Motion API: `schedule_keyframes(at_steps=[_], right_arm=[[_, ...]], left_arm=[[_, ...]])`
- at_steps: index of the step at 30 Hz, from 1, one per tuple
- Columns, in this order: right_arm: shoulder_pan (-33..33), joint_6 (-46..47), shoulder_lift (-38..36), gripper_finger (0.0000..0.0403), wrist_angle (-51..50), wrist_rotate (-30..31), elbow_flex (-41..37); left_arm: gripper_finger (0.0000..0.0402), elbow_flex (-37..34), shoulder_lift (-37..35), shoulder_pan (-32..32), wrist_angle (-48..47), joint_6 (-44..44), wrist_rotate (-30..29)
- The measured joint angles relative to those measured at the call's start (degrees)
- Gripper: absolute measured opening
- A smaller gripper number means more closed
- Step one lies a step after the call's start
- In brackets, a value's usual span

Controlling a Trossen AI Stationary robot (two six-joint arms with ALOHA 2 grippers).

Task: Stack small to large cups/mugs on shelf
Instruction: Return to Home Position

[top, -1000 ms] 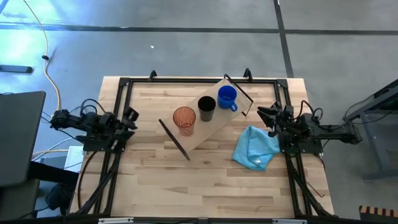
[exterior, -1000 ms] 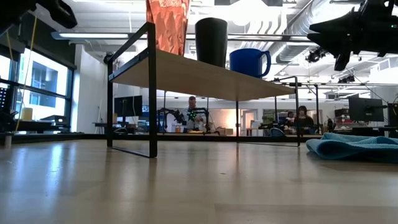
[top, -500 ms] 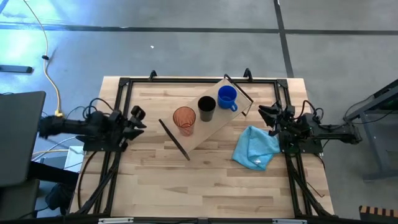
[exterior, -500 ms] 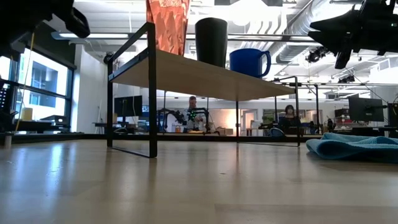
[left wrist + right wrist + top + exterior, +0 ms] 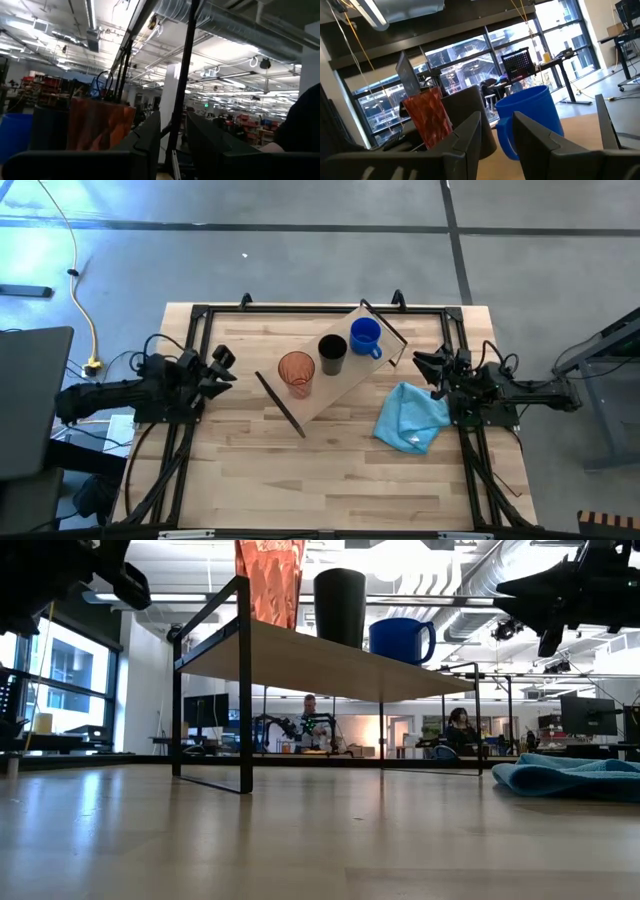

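Note:
The shelf, a light wooden board on thin black brackets, stands slantwise on the table's far middle. On it stand three vessels in a row, each on its base: the orange-red tumbler, the black cup and the blue mug. My left gripper hovers open to the left of the shelf, level with the tumbler. My right gripper hovers open to the shelf's right, facing the blue mug.
A light blue cloth lies crumpled on the table near my right gripper. Black rails frame the tabletop on the left, right and far sides. Bare wood stretches along the near half. People sit in the room beyond the table.
My left gripper has moved a little toward the table's right, closer to the shelf's tumbler end, while the arm behind it swung out past the table's left edge. The cups, the shelf and the right arm have stayed put.

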Motion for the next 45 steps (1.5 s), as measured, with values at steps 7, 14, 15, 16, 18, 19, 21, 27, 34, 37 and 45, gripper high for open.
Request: schedule_keyframes(at_steps=[7,14,15,16,18,19,21,27,34,37,45], right_arm=[[0.0,-0.5,0.0,0.0103,-1.3,0.0,0.0],[0.0,-0.4,0.0,0.0103,-1.9,0.0,0.0],[0.0,-0.2,0.0,0.0103,-1.8,0.0,0.0],[0.0,0.0,0.0,0.0103,-1.7,0.0,0.0],[0.0,0.0,0.0,0.0103,-0.8,-0.3,0.0],[0.0,-0.2,0.0,0.0103,-0.2,-0.6,0.0],[0.0,-0.9,0.0,0.0103,0.8,-1.1,0.1],[0.0,-2.6,0.0,0.0103,0.3,-2.1,2.0],[0.0,-3.0,0.0,0.0103,-0.8,-2.2,2.4],[0.0,-3.5,0.0,0.0103,-0.8,-2.1,2.4],[0.0,-0.8,-0.4,0.0103,-6.5,-2.2,2.4]], left_arm=[[0.0083,0.0,0.0,-10.0,-3.7,5.3,-10.8],[0.0083,0.0,0.0,-16.2,-7.6,10.2,-22.2],[0.0083,0.0,0.1,-16.6,-8.4,10.7,-23.7],[0.0083,0.0,0.1,-17.0,-8.7,11.3,-25.0],[0.0083,0.0,-0.5,-17.2,-8.4,12.7,-26.5],[0.0083,0.0,-1.2,-17.0,-8.3,13.3,-26.5],[0.0083,0.0,-3.3,-17.0,-8.2,14.7,-27.0],[0.0083,0.0,-13.3,-17.0,-17.0,14.7,-26.5],[0.0083,0.0,-14.1,-17.0,-19.4,13.6,-24.4],[0.0083,0.0,-14.1,-17.0,-21.0,13.7,-24.8],[0.0083,0.0,-14.1,-17.0,-29.3,11.0,-28.2]])
